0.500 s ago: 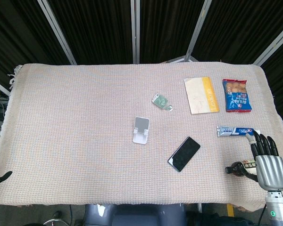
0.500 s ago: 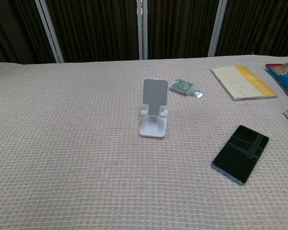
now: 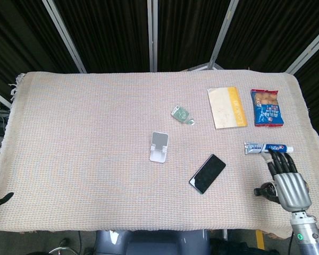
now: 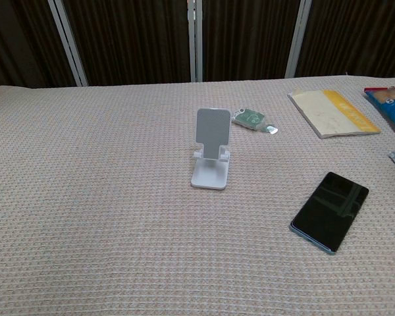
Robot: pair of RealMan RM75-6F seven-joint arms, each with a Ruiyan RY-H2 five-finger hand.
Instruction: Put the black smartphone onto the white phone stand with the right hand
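The black smartphone [image 3: 207,173] lies flat on the woven cloth, right of centre, screen up; the chest view shows the smartphone [image 4: 330,210] at the right. The white phone stand [image 3: 159,146] stands upright left of it, bare, and appears as the stand [image 4: 211,148] mid-table in the chest view. My right hand [image 3: 286,178] hovers at the table's front right, fingers stretched and apart, holding nothing, well right of the phone. Only a dark fingertip of my left hand [image 3: 1,200] shows at the front left edge; its state is hidden.
A toothpaste tube [image 3: 268,148] lies just beyond my right hand. A yellow-and-cream booklet [image 3: 226,107] and a blue snack bag [image 3: 266,108] sit at the back right. A small green packet [image 3: 181,113] lies behind the stand.
My right hand has shifted left and slightly forward, toward the phone's side of the table. The phone and stand have not moved.
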